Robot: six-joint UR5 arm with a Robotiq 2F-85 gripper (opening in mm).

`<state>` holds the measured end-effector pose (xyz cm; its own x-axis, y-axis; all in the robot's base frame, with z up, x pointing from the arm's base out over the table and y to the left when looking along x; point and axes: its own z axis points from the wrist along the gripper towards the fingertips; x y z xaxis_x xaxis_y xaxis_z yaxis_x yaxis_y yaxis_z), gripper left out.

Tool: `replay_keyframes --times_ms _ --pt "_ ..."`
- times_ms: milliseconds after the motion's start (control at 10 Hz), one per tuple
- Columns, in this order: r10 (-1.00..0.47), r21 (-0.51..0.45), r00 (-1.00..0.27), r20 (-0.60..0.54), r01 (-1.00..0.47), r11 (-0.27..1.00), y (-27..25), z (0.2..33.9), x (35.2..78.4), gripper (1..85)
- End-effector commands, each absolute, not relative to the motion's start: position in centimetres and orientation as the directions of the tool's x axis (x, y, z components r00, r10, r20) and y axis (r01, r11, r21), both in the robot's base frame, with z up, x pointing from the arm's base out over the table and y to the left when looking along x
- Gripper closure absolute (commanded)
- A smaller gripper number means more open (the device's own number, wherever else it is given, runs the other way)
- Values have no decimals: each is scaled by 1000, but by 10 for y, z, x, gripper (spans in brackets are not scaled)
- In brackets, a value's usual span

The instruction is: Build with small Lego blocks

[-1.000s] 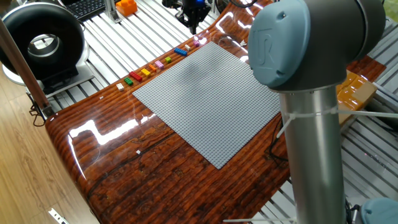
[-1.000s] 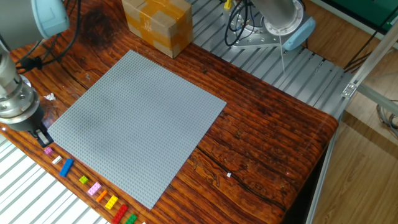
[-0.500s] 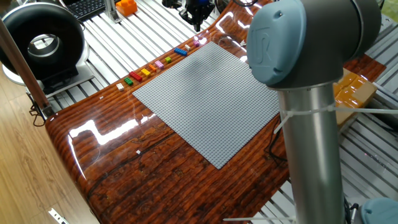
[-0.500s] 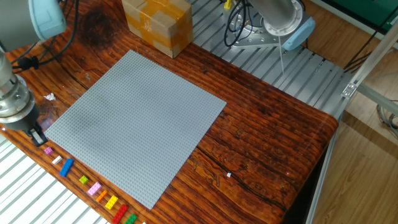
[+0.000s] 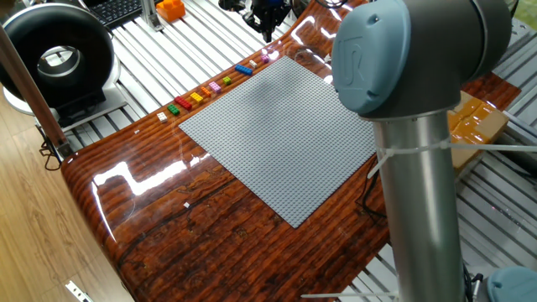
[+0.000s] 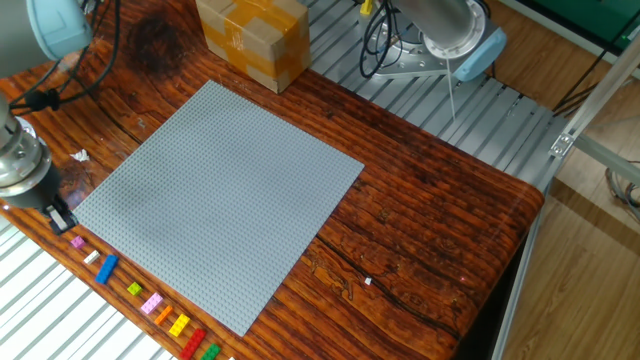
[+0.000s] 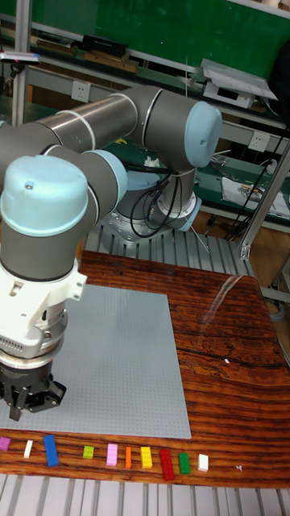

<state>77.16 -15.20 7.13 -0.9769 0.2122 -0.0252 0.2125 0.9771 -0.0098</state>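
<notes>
The small Lego blocks (image 7: 112, 455) lie in one row on the wooden table, just off the near edge of the grey baseplate (image 7: 121, 363). Pink, white, blue, green, pink, orange, yellow, red, green and white follow one another. The same row of blocks (image 6: 150, 302) runs along the lower left of the other fixed view, and the blocks (image 5: 214, 85) show small beside the baseplate's far edge in one fixed view. My gripper (image 7: 32, 409) hangs a little above the table, over the baseplate's corner at the pink end of the row. Nothing shows between its dark fingers, and their gap is unclear. The gripper (image 6: 62, 220) stays apart from the end pink block (image 6: 77, 242).
A taped cardboard box (image 6: 252, 40) stands beyond the baseplate's far corner. An orange object (image 5: 170, 8) and a black round device (image 5: 54, 54) sit on the slatted metal bench beside the table. My arm's big elbow (image 5: 403, 50) blocks part of one fixed view.
My gripper has drifted slightly sideways. No block has moved.
</notes>
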Motion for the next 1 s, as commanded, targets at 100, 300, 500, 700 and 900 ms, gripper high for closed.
replay_keyframes --times_ms 100,300,500,700,900 --pt "177 23 -983 -56 175 984 -150 63 783 823" --pt "121 10 -992 -46 121 993 -155 59 779 757" --pt "89 8 -995 -40 89 996 -159 52 776 700" --pt "57 -1 -998 -26 57 998 -163 50 769 630" --pt "18 14 -999 -27 17 1000 -162 49 766 530"
